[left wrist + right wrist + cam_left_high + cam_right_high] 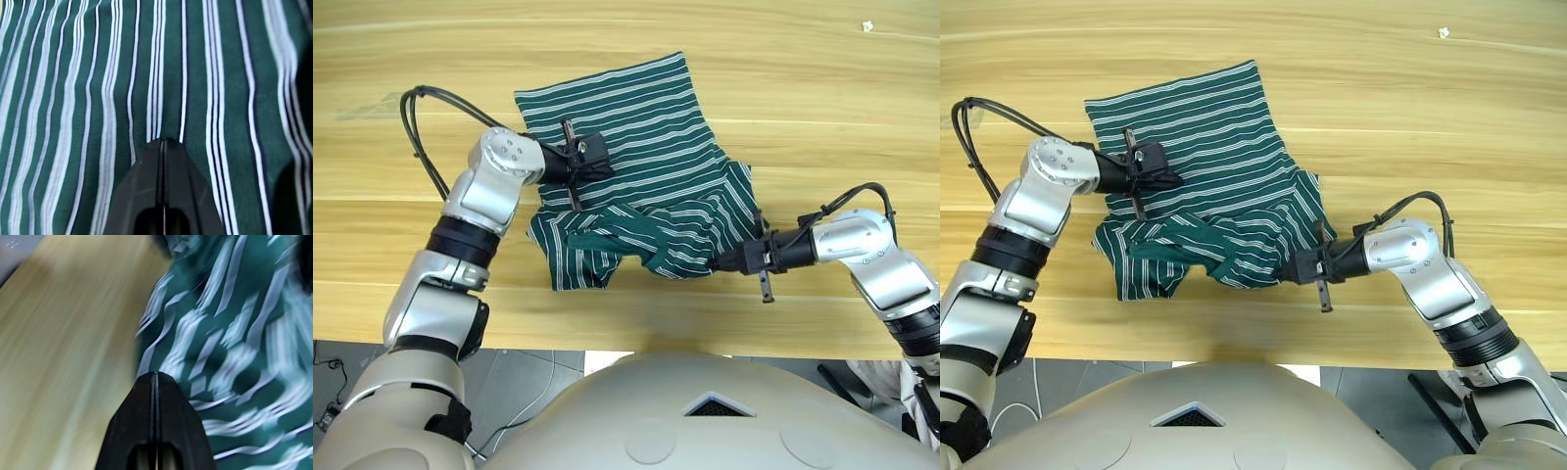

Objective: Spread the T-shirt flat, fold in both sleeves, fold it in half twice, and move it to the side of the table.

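A green T-shirt [636, 127] with white stripes lies on the wooden table [822, 117]. Its far half is flat, while its near half is bunched into folds [636, 240]. My left gripper [603, 157] sits on the shirt's left-middle part, shut, with its fingertips [164, 142] pinched into the striped cloth. At the shirt's near right edge my right gripper [717, 262] is shut on the fabric; its fingertips [155, 374] meet the cloth where it borders bare wood.
A small white scrap [867, 26] lies at the table's far right. Bare wood extends left, right and beyond the shirt. The table's near edge [607, 345] runs just below the bunched cloth.
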Available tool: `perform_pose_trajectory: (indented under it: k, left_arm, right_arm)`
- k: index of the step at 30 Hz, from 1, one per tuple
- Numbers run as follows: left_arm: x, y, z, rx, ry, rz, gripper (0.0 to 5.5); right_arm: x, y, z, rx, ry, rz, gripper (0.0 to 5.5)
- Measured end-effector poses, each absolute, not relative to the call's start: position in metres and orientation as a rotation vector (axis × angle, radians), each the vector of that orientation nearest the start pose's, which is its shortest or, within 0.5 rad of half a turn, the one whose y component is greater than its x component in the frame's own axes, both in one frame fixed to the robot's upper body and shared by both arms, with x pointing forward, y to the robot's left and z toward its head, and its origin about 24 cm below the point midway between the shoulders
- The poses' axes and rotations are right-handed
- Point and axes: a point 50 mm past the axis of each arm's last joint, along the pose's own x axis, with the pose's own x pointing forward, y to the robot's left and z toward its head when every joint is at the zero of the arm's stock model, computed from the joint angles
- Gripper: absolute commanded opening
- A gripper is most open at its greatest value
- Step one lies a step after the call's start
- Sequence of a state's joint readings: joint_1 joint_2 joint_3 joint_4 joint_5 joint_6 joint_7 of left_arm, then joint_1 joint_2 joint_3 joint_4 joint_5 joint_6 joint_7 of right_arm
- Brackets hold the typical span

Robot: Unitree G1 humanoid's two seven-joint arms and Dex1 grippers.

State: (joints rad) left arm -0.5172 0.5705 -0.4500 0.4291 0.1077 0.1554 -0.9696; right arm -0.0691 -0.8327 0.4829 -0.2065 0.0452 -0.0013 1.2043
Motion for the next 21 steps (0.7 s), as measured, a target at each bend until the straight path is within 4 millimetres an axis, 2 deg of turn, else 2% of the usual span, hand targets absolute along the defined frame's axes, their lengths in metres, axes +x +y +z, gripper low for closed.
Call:
perform_pose_trajectory:
  k: [2,6,8,11,12,13,15,16,18,21]
  left_arm:
    - [0.314,0.172,0.043,0.765,0.573,-1.103,0.03]
    - [0.321,0.167,0.038,0.793,0.570,-1.107,0.03]
    - [0.327,0.163,0.037,0.818,0.564,-1.105,0.03]
    - [0.339,0.157,0.036,0.859,0.565,-1.082,0.03]
    - [0.340,0.156,0.036,0.860,0.562,-1.079,0.03]
    - [0.341,0.156,0.036,0.861,0.554,-1.077,0.03]
    - [0.345,0.155,0.038,0.863,0.536,-1.073,0.03]
    - [0.346,0.153,0.038,0.858,0.528,-1.072,0.03]
    - [0.348,0.150,0.038,0.848,0.517,-1.073,0.03]
    - [0.348,0.150,0.037,0.835,0.511,-1.074,0.03]
  right_arm:
    - [0.185,-0.170,0.043,-0.797,0.493,1.682,0.00]
    - [0.203,-0.194,0.049,-1.048,0.530,1.620,0.00]
    - [0.206,-0.209,0.053,-1.110,0.570,1.591,0.00]
    - [0.205,-0.246,0.059,-1.162,0.704,1.509,0.00]
    - [0.203,-0.247,0.059,-1.122,0.695,1.494,0.00]
    - [0.205,-0.242,0.060,-1.053,0.640,1.461,0.00]
    - [0.206,-0.211,0.055,-0.855,0.460,1.448,0.00]
    - [0.212,-0.192,0.065,-0.766,0.313,1.422,0.00]
    - [0.223,-0.177,0.081,-0.747,0.172,1.369,0.00]
    - [0.224,-0.156,0.072,-0.720,0.131,1.359,0.00]
